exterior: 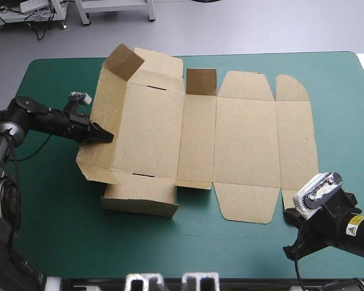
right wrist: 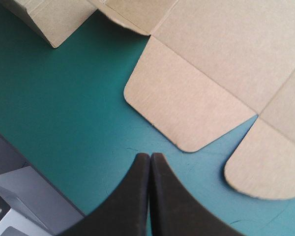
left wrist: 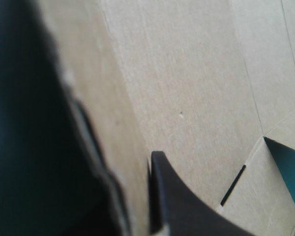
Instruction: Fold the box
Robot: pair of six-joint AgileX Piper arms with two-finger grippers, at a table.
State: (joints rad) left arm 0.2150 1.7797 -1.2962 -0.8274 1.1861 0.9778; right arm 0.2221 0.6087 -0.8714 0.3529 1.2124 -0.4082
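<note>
Box [exterior: 197,139] sits mid table [exterior: 346,66], long axis running left to right, most of it flat on the teal-green cover [exterior: 54,218]. The left end and the narrow strip across the middle are up: the end wall [exterior: 103,103] stands tilted, the near side wall [exterior: 139,203] is raised, and a corner flap [exterior: 122,60] at the far left sticks up. Left hand [exterior: 102,134] reaches in from the table's left edge and is all but closed on that end wall, with the board pinched between the two black fingers. The left wrist view shows one finger [left wrist: 172,196] on the inside against the brown panel, the other a dark blur on the outer face. Right hand [right wrist: 150,158] is closed to a point and holds nothing. It is over bare cover just off the box's near right corner, with a rounded flap [right wrist: 187,105] ahead of it, not touching the tips. My read on the next move: the gripped wall hinges on a crease running near to far, so it has to swing toward the table's right, along the long axis, over the base panel [exterior: 151,130]. Left hand is already on it. Right hand is at the opposite end, well apart from that wall, next to the flat part. Likely risk: the sheet slides right instead of creasing, since nothing pins the flat part.
</note>
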